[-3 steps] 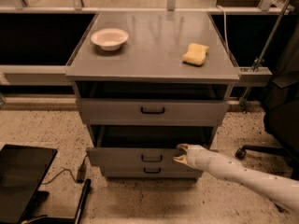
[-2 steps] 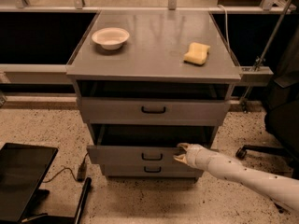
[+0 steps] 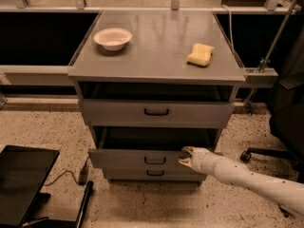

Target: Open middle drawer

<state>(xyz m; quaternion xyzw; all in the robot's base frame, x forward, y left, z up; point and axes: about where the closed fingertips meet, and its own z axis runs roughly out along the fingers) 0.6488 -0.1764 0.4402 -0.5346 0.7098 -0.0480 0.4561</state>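
White two-finger gripper, fingers closed, at the right end of the wide grey metal middle drawer, which stands slightly pulled out. Its horizontal black bar handle lies centreward of the fingers.

The smooth off-white tubular arm is showing small dark dots. Its pale gripper is sitting low, right of centre.

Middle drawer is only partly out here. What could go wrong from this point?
1. The gripper sits at the front of the middle drawer, right of its handle. It may slip off or pull the drawer askew.
2. A jolt to the cabinet might shift the bowl and sponge on top.
3. The arm passes near a chair base.
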